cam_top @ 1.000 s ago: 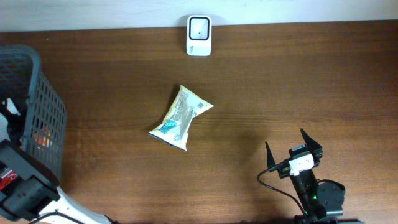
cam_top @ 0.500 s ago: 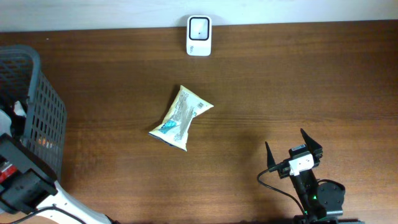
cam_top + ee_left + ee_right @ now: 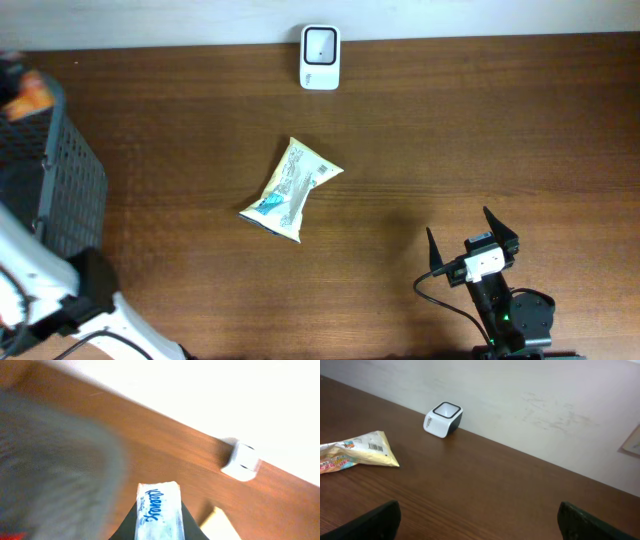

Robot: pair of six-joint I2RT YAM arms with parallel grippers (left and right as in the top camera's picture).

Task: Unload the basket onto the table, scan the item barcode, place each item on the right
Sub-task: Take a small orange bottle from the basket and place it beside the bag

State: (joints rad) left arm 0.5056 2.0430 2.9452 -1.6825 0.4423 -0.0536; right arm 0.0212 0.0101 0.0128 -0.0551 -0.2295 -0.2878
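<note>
A tissue pack (image 3: 159,505) is pinched between the fingers of the left tool (image 3: 159,527), whose jaws are pressed in against its long sides. In the left wrist view the pack is held in the air beside the grey basket (image 3: 55,460). The printed brand face is turned toward the camera and no barcode can be seen on it. In the overhead view the left tool cannot be made out clearly, and only a blurred orange patch is seen at the basket (image 3: 50,190).

The right tool (image 3: 458,225) is spread wide and nothing is held in it; it is kept low at the near edge of the tabletop (image 3: 480,120). A snack bag (image 3: 291,188) lies flat near the middle, well apart from both tools.

The step in hand is judged to be the carry from basket to scanner (image 3: 320,57), which stands at the far edge against the wall with its window facing up. For the next move, the pack would need to be brought across and over that window, past the snack bag. Since the barcode is probably on a hidden face, the pack would likely have to be turned until that face is presented to the window.
</note>
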